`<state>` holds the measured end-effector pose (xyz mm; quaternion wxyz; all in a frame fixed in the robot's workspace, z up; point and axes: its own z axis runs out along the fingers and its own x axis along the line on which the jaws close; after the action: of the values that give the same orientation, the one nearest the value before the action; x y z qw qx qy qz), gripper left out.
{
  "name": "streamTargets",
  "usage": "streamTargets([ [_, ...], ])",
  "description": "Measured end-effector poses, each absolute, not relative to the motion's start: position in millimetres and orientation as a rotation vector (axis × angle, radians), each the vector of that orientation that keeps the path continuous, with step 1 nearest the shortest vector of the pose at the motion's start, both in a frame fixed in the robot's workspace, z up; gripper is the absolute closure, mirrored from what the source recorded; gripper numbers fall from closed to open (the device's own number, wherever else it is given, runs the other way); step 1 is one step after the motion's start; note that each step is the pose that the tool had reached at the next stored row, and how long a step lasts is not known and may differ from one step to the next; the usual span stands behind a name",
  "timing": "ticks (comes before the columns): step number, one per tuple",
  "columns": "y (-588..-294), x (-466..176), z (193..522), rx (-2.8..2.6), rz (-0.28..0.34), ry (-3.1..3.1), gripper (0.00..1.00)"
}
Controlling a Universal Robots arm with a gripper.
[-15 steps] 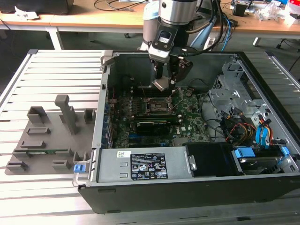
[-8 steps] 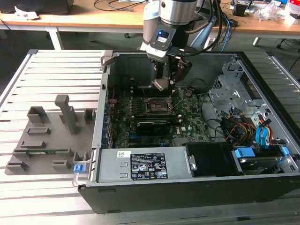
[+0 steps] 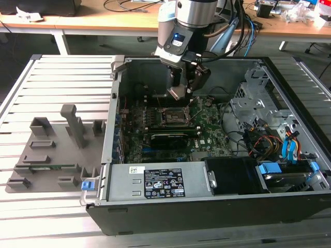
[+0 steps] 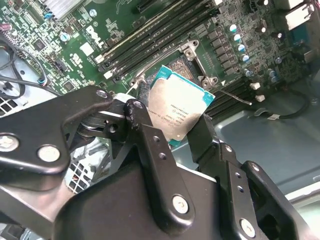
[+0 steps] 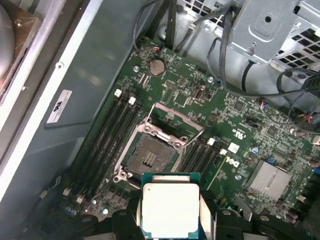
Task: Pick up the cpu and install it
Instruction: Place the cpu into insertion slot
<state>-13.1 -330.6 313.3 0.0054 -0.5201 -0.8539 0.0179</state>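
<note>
The cpu [image 5: 170, 210], a small square chip with a silvery top and a green rim, is clamped by its edges between my gripper's [image 5: 170, 222] black fingers [image 5: 125, 224]. In the exterior view the gripper [image 3: 184, 90] hangs inside the open computer case [image 3: 289, 82], a little above the motherboard [image 3: 209, 135]. The black cpu socket [image 5: 150, 157] lies uncovered just beyond the chip, its metal frame [image 5: 176, 120] swung up. In the second wrist view the cpu [image 4: 177, 107] sits tilted in the gripper [image 4: 172, 122], in front of the socket [image 4: 186, 60], which it partly hides.
Black memory slots [image 5: 107, 145] flank the socket on both sides. A long black graphics card [image 3: 170, 138] lies near it. A metal drive cage [image 3: 256, 103] and cable bundles [image 3: 271, 142] stand at the exterior view's right. A grey fixture tray [image 3: 54, 152] rests on the slatted table.
</note>
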Motion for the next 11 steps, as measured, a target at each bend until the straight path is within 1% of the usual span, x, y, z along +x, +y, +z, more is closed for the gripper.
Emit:
streamTargets([
  [11,-330.6,-13.1,312.9,-1.772,0.056,-2.579,0.45],
])
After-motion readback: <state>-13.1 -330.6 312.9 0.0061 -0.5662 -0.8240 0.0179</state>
